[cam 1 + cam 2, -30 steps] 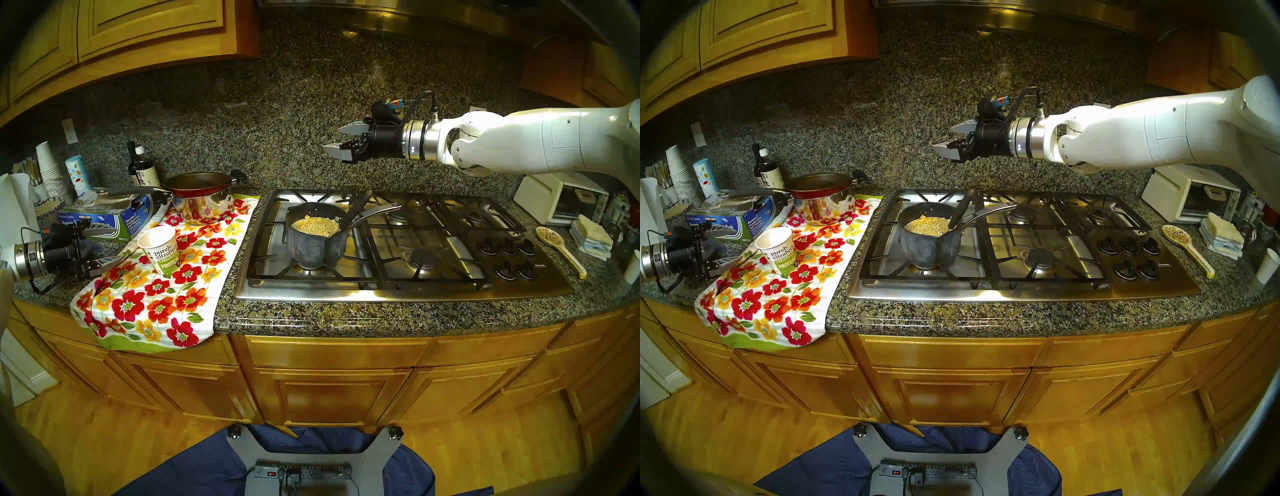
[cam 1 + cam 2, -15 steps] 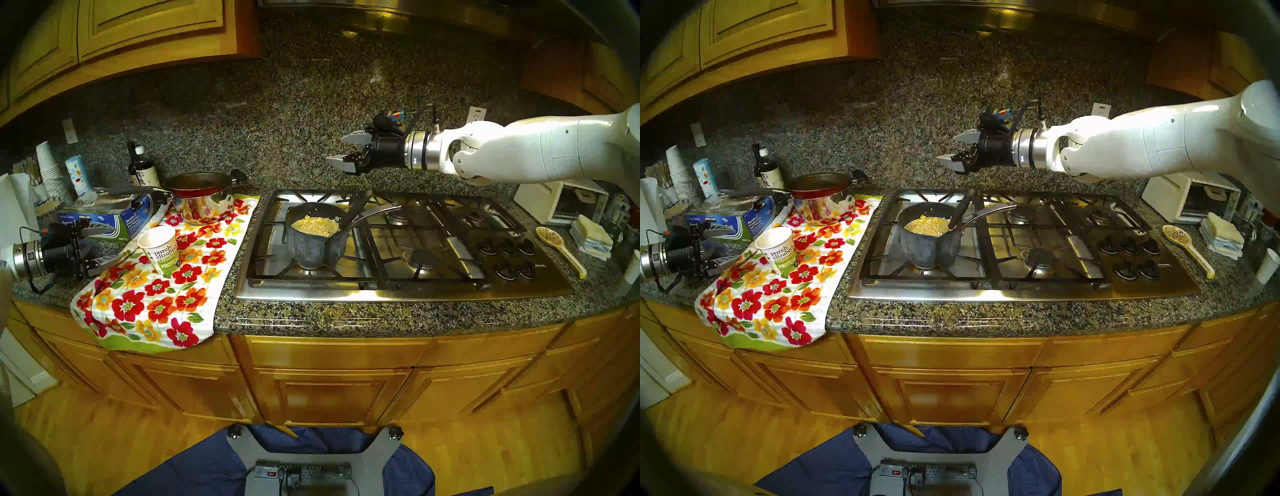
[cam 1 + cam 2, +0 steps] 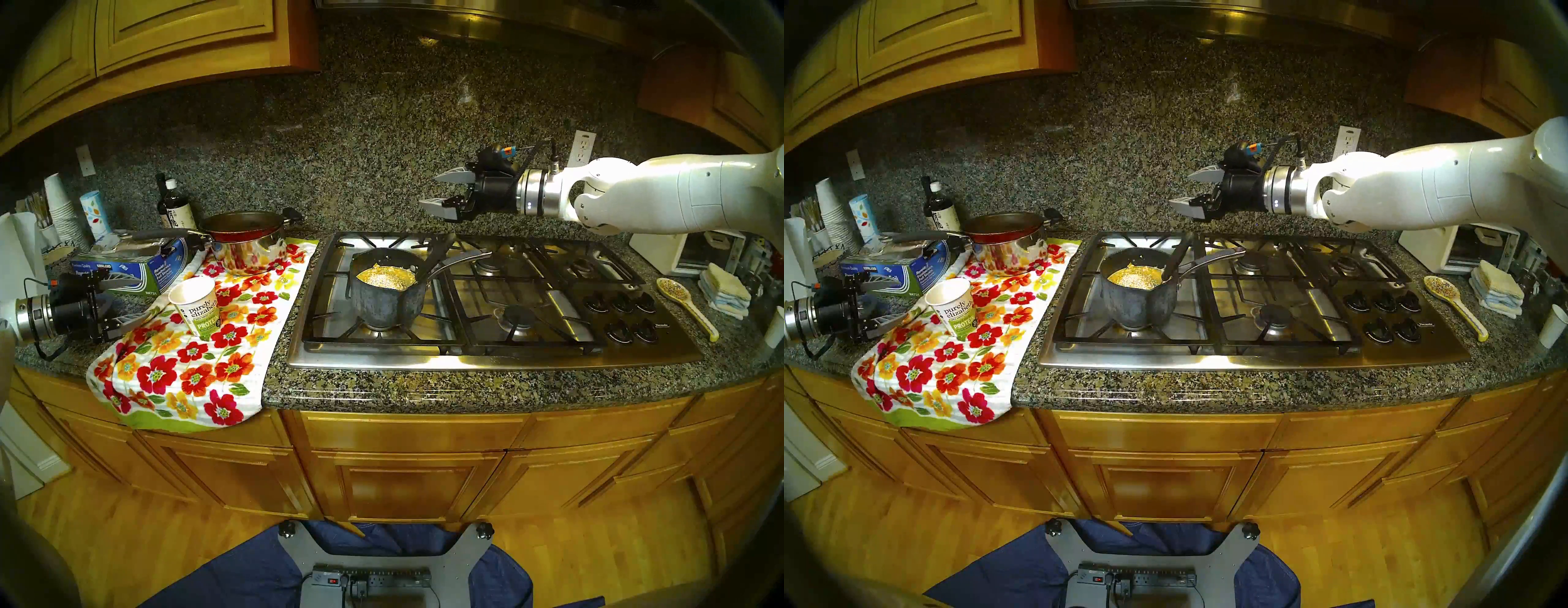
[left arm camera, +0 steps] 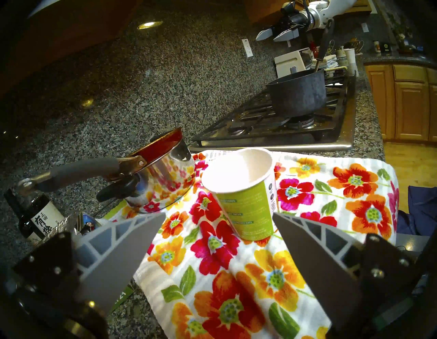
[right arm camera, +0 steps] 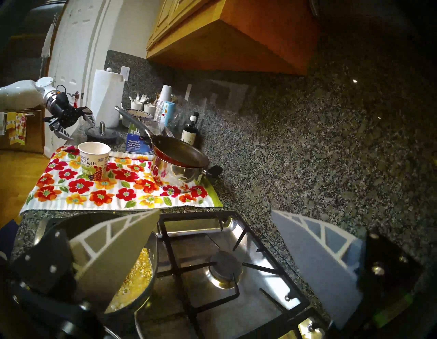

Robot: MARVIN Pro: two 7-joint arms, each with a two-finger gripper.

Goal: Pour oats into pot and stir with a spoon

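Left end effector (image 3: 127,303): fingers apart and empty, low at the 9 o'clock edge of the head view, over the worktop (image 3: 382,388), tips just short of the cup.
Cup (image 3: 196,306): upright on the flowered towel (image 3: 191,373), just beside the left end effector; the left wrist view shows a bare white inside, so pouring looks done.
Steel pot (image 3: 246,250): at 1 o'clock from the cup, on the towel's far end, with a red frying pan (image 3: 237,225) sitting in its mouth. Not part of the job.
Foil box (image 3: 127,267) and bottle (image 3: 172,204): behind the cup, well clear.
Pot (image 3: 384,297): on the stove (image 3: 488,352), front-left burner, silver handle pointing to 2 o'clock.
Oats (image 3: 386,277): inside the pot, a yellow grainy layer.
Spoon (image 3: 435,254): bowl in the pot, dark handle leaning on the rim toward 1 o'clock, held by nothing.
Right end effector (image 3: 437,190): fingers apart and empty, in the air at 1 o'clock from the pot, above and beyond the spoon handle.
Progress: oats are in; whether stirring is finished cannot be told from here.
In the way: nothing between the right end effector and the spoon handle.
Speckled spoon (image 3: 687,305): on the worktop at 3 o'clock, beyond the stove knobs; leave it.
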